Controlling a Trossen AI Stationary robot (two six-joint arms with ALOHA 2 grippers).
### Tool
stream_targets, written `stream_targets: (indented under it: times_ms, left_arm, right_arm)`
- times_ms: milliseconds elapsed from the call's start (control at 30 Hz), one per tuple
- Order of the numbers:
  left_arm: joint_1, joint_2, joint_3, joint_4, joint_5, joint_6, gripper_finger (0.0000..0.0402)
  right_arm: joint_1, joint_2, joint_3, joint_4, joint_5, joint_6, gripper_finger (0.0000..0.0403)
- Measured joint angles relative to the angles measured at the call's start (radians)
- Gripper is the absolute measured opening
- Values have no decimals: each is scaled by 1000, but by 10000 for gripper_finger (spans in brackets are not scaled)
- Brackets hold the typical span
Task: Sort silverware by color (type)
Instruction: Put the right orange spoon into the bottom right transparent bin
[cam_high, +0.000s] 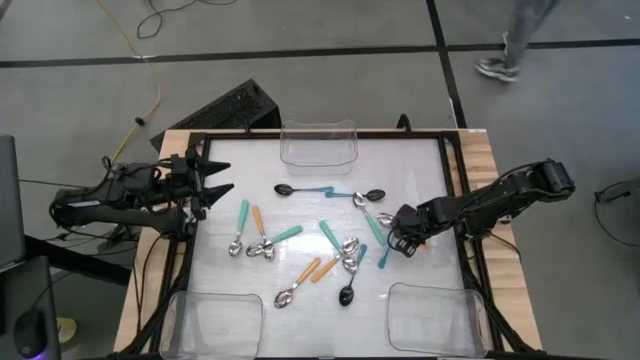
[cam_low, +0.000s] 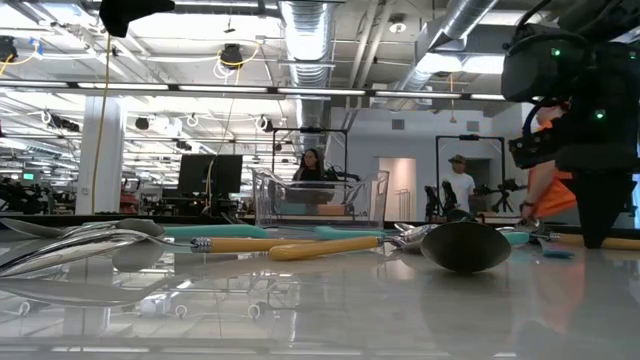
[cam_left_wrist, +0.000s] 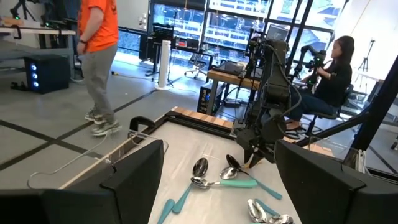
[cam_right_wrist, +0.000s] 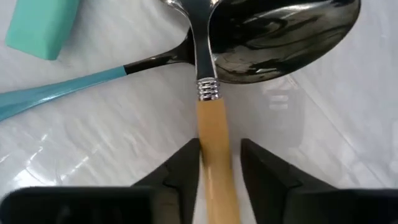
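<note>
So the right gripper (cam_high: 404, 243) is down at the right side of the spoon pile, and its wrist view shows why: the two fingers (cam_right_wrist: 180, 171) straddle an orange-handled spoon (cam_right_wrist: 211, 140) just below the silver neck, narrow gap, pinched on it or about to be. Grabbing the handle makes sense since the neck lies over a black-bowled teal spoon (cam_right_wrist: 273, 37). The rest of the silverware (cam_high: 300, 245) lies scattered mid-table, nothing in the clear bins (cam_high: 318, 143) yet, so my guess is sorting has barely begun. The left gripper (cam_high: 215, 178) waits spread wide at the left edge, clear of the work.
</note>
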Motion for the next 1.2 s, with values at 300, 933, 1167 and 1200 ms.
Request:
stream_targets:
  times_ms: [300, 933, 1167, 1200]
  left_arm:
    - [0, 0, 0, 0, 0, 0, 293]
    - [0, 0, 0, -1, 0, 3, 293]
    - [0, 0, 0, -1, 0, 9, 293]
    - [0, 0, 0, -1, 0, 11, 293]
  right_arm:
    - [1, 0, 0, 4, 12, -3, 78]
    - [9, 2, 108, -38, 25, -30, 85]
    - [10, 2, 177, -87, 25, -51, 86]
    - [10, 2, 188, -91, 27, -55, 86]
